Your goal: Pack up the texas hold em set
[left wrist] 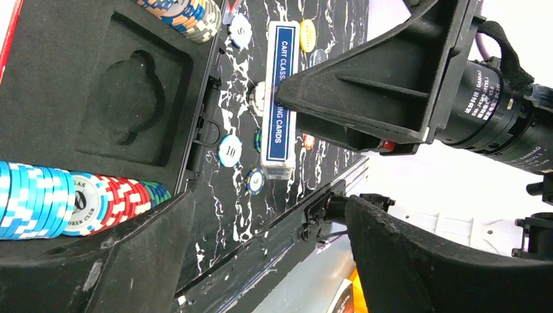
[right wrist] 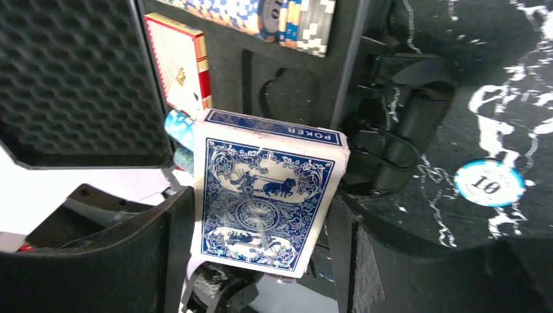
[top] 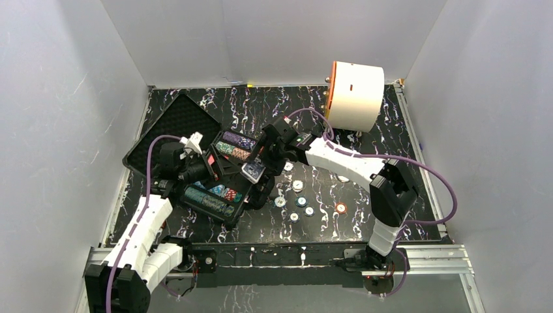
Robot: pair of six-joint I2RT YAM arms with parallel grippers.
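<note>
The black case (top: 171,124) lies open at the left, with rows of poker chips (top: 212,199) in its foam base. My right gripper (top: 257,173) is shut on the blue card deck (right wrist: 264,195) and holds it upright above the case's right edge, near the latches. A red card deck (right wrist: 182,65) sits in a foam slot behind it. My left gripper (top: 202,168) hovers over the case base, open with nothing between its fingers (left wrist: 130,261). The blue deck (left wrist: 280,98) hangs ahead of it. Blue, red and green chips (left wrist: 52,199) fill the row beside its left finger.
Several loose chips (top: 297,186) lie on the marbled tabletop right of the case, one marked 10 (right wrist: 489,184). A large white cylinder with an orange face (top: 355,94) stands at the back right. White walls close in the table. An empty round foam pocket (left wrist: 130,98) shows in the case.
</note>
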